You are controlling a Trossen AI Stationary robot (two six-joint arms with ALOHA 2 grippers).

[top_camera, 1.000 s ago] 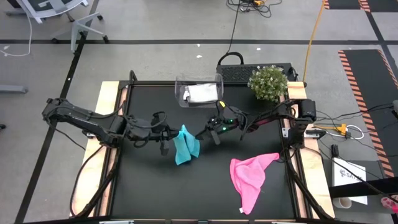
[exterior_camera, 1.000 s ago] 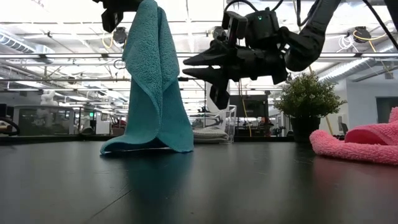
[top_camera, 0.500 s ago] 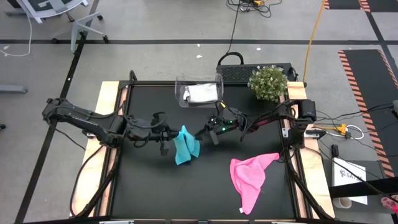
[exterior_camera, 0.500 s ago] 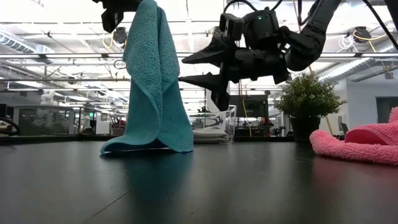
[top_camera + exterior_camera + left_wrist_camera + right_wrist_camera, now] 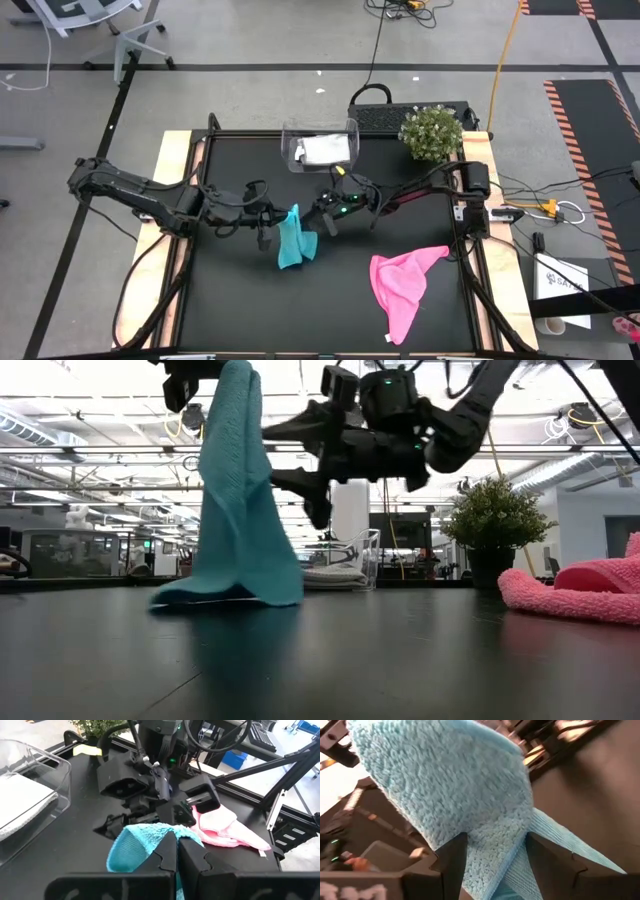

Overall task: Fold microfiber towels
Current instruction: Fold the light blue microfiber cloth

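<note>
The teal fuzzy microfiber towel (image 5: 290, 239) is held up off the black table top (image 5: 240, 310) near the table's middle, its upper edge pinched between the closed fingers of the left gripper (image 5: 272, 222), while its lower end rests bunched on the surface, as the low view (image 5: 235, 510) shows. In the left wrist view the two dark fingers (image 5: 192, 857) are seen pressed together over a fold of the teal cloth (image 5: 137, 847). The right gripper (image 5: 318, 212) is positioned just right of the hanging towel, its fingers spread wide; in the right wrist view the teal pile (image 5: 450, 785) fills the gap between them, and whether the fingers touch it cannot be told. The bright pink fuzzy towel (image 5: 403, 285) lies crumpled near the table's right side, well apart. The light grey-white towel (image 5: 325, 150) lies inside the clear plastic bin (image 5: 290, 155) at the far edge, beside a small green potted plant (image 5: 431, 133)
</note>
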